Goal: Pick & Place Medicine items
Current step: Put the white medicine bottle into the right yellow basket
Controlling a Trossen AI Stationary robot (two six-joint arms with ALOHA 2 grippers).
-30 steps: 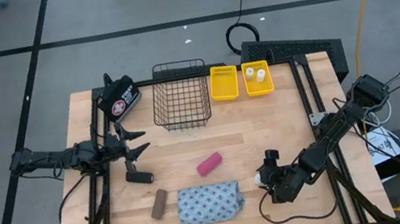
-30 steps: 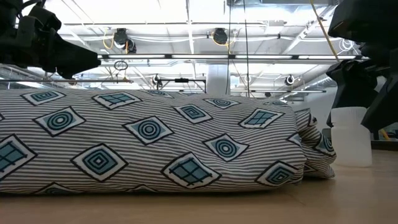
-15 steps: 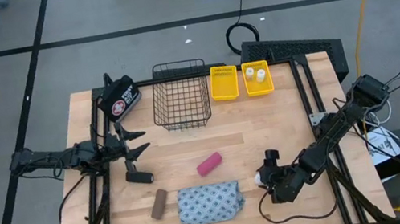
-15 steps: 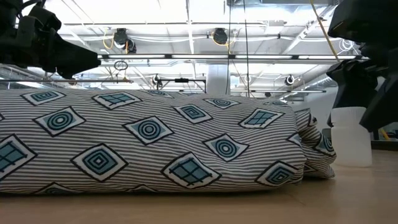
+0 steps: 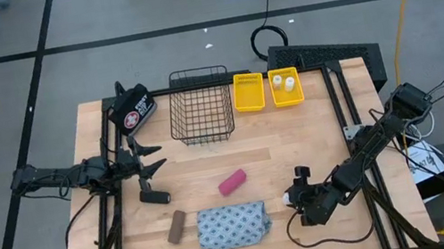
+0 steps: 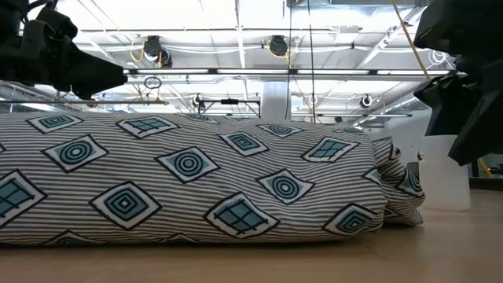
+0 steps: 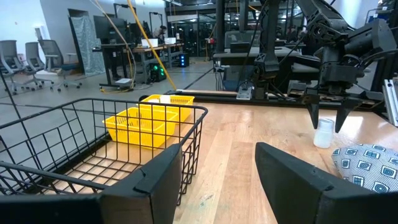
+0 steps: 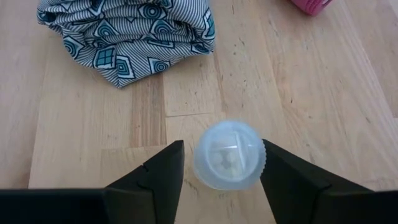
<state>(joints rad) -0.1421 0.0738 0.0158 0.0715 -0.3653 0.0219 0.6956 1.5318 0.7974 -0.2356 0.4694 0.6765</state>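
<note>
At the far left of the table (image 5: 210, 158) the left claw (image 5: 152, 157) waits with its fingers spread and nothing between them, well above the wood, its arm stretched out flat from the left edge. Just beside it lies the small black handled piece (image 5: 154, 196), and behind it the black bag (image 5: 133, 110). Further right stand the wire basket (image 5: 201, 105) and two yellow bins (image 5: 254, 91), the right one already holding two white bottles (image 5: 285, 84). Near the front edge lie the brown bar (image 5: 176, 227), the patterned pouch (image 5: 234, 226) and, a little behind it, the pink roll (image 5: 232, 181).

To the right of the pouch stands the third white bottle (image 8: 229, 154), upright on the wood. The right claw (image 8: 221, 163) is down around it, one finger on each side, narrow but with slivers of wood showing between fingers and cap, so it is not yet gripped. The right arm reaches in from the right edge, folded low, its wrist angled down over the bottle.

The risk, as I judge it, is uneven contact: if one finger meets the light bottle first, it may slide or tip toward the pouch. A grip only on the cap rim could also let it slip out on the lift.
</note>
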